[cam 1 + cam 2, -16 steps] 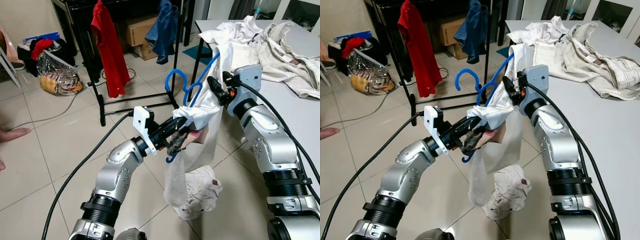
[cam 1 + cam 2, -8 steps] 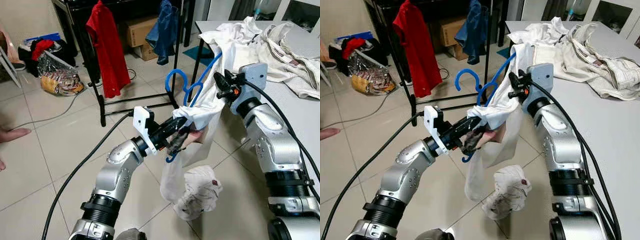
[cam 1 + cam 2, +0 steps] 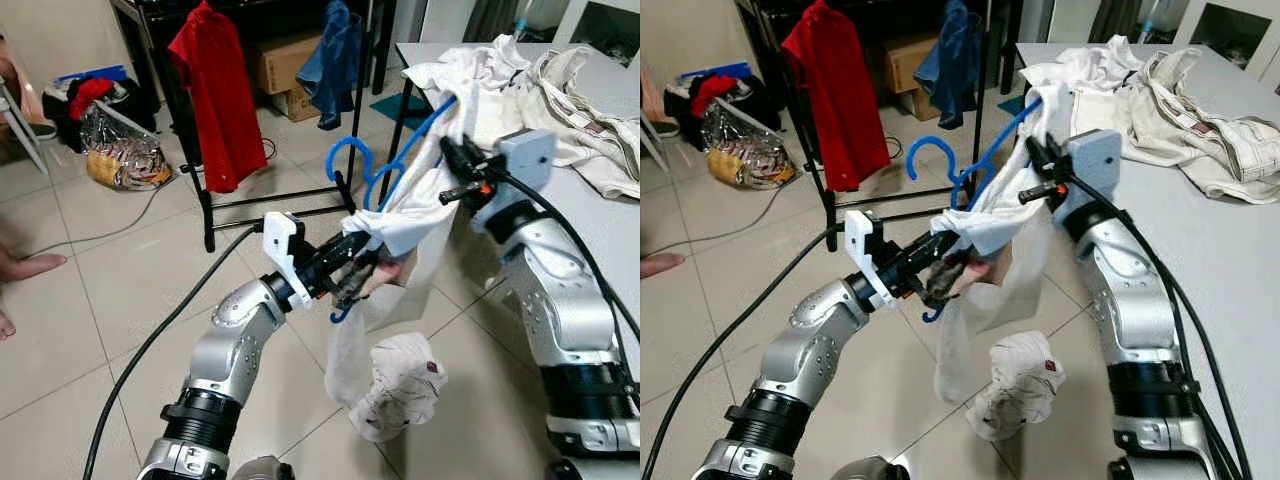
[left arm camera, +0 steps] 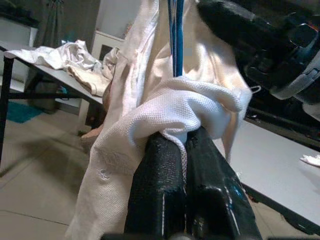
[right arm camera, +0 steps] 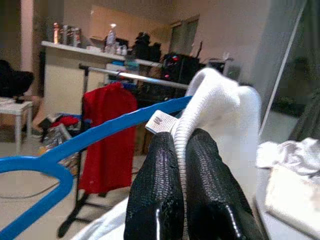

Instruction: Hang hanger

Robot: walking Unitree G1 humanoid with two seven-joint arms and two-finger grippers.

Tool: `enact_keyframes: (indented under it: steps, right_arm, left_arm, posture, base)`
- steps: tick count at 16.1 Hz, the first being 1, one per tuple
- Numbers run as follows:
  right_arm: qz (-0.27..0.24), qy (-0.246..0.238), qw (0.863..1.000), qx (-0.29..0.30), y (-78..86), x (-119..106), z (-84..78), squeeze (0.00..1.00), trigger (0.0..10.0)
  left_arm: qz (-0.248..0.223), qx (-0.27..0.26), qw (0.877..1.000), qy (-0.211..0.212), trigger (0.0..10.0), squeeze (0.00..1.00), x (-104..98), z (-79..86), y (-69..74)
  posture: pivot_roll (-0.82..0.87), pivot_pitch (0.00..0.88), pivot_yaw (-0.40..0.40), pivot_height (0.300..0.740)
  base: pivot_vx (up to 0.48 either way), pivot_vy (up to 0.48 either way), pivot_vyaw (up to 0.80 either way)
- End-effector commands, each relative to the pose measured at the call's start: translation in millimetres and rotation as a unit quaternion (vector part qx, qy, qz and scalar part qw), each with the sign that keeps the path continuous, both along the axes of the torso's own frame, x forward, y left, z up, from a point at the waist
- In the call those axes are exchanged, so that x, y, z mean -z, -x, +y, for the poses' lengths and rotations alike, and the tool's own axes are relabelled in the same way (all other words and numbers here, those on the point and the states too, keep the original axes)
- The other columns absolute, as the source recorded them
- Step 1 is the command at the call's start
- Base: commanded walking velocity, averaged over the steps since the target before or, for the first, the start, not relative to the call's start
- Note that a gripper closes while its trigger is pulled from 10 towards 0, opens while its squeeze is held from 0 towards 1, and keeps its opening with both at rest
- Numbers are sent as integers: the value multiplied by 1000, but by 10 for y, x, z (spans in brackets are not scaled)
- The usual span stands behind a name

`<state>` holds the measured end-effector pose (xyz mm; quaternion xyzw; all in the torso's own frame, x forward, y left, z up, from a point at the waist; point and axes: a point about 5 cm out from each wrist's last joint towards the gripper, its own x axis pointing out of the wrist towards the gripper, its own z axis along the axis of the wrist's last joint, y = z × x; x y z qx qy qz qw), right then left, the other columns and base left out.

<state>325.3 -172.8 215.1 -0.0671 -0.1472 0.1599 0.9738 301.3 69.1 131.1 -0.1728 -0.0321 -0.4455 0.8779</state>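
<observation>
A blue plastic hanger [image 3: 358, 166] sits partly inside a white garment [image 3: 405, 215], its hook sticking out towards the rack. My left gripper [image 3: 365, 265] is shut on a fold of the garment's lower shoulder; in the left wrist view the fingers [image 4: 157, 185] pinch the white cloth below the hanger's blue bar [image 4: 175, 35]. My right gripper [image 3: 452, 162] is shut on the garment's collar, higher and to the right; in the right wrist view the collar [image 5: 220, 95] bulges over the fingers [image 5: 152, 180]. The garment's tail [image 3: 395, 385] hangs above the floor.
A black clothes rack [image 3: 205, 205] stands behind, holding a red shirt [image 3: 218, 100] and a blue denim garment [image 3: 335, 55]. A grey table [image 3: 600, 215] on the right carries a heap of pale clothes [image 3: 560, 85]. A bag of clothes [image 3: 120, 155] and a person's foot [image 3: 25, 265] are at left.
My right gripper has risen and moved right with the collar, pulling the garment up along the hanger. The left gripper has held its place.
</observation>
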Motion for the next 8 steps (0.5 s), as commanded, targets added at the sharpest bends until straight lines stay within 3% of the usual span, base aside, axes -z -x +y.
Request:
enact_keyframes:
  steps: [1, 4, 8]
  right_arm:
    - [-28, 6, 999, 19, 23, -75, -25, 0, 0]
    - [-118, -13, 992, 36, 85, -335, -16, 0, 0]
    - [-153, -59, 985, -48, 228, -416, 136, 0, 0]
  left_arm:
    - [-11, 0, 1000, 9, 10000, 0, -79, -5, -23]
    - [-2, 0, 1000, 16, 10000, 0, -70, -14, -29]
    - [10, -9, 1000, 22, 10000, 0, -52, 21, -36]
  posture:
    - [1, 0, 49, 723]
    - [4, 0, 49, 723]
    - [9, 0, 46, 723]
  base:
    - [0, 0, 0]
    - [0, 0, 0]
    - [0, 0, 0]
